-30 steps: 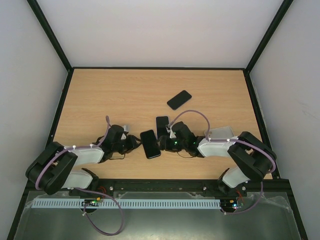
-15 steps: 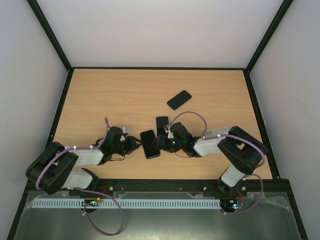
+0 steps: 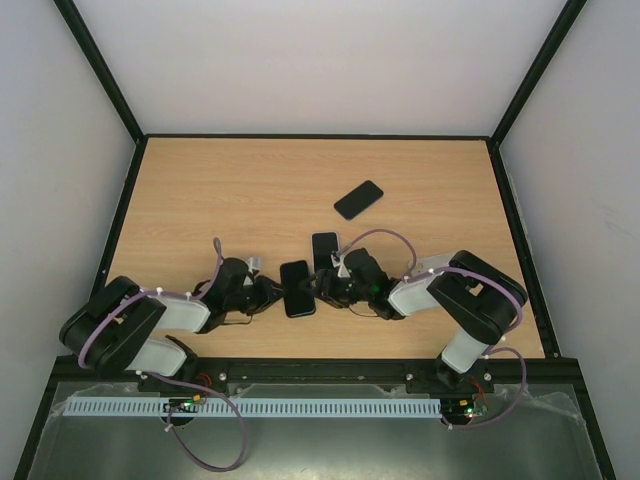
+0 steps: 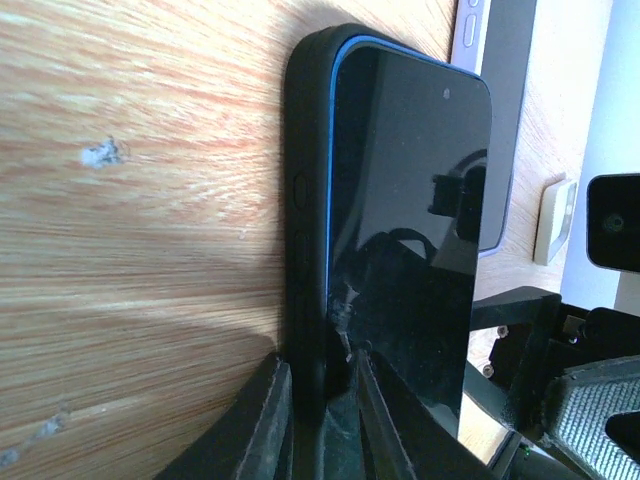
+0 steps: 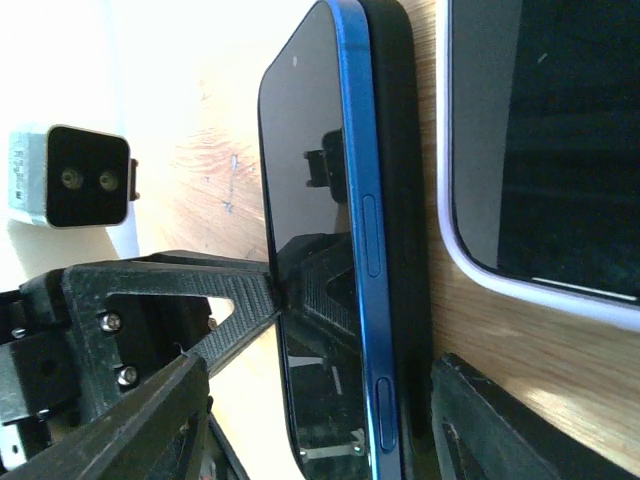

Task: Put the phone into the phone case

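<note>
Desk of pale wood (image 3: 200, 200) seen from above, carrying a blue-framed dark-screened phone (image 3: 297, 288) near the front edge, between the two arms. Left claw (image 3: 272, 291) at its left long side, right claw (image 3: 320, 288) at its right long side, both touching it. Just behind, a lilac-edged phone (image 3: 324, 248) lying flat. Farther back and well apart, a plain black phone (image 3: 358, 199) lying askew.

From the left wrist: soft black phone case (image 4: 305, 200) wrapped round the phone (image 4: 410, 200), with a thin blue line inside the rim. Left claw (image 4: 320, 360) pinched tight on that cased edge, one finger on the glass, the other on the case's back.

From the right wrist: blue side and buttons of the phone (image 5: 310, 200) bare, standing proud of the case (image 5: 400, 150) on this side, not fully seated. Right claw (image 5: 365, 335) part open across both, one fingertip on the screen side, the other finger by the case's back. Lilac-edged phone (image 5: 540, 130) just beside.
</note>
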`<state>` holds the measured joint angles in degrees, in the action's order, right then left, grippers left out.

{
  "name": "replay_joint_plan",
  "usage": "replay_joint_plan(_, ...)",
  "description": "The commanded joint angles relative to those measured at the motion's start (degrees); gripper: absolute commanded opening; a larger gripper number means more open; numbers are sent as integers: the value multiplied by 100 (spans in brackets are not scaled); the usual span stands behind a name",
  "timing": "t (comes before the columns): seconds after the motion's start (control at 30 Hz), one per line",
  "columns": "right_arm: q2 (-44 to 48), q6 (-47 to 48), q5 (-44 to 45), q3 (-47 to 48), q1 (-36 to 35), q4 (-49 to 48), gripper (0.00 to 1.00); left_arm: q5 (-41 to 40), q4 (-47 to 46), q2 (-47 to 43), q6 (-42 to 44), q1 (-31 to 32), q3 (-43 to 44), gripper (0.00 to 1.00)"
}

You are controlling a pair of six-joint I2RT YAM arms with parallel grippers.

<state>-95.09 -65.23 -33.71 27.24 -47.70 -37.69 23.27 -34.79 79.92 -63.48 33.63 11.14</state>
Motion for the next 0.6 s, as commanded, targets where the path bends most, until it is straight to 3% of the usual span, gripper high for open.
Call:
replay_joint_plan(0.0,68,-540,-241,-167,-46,-1229,60,89,64,25,-132,146,-185,20)
replay_joint_plan(0.57,14,-1015,-311,-302,-72,-1986,60,-260,392,-310,-201,188,-298,36)
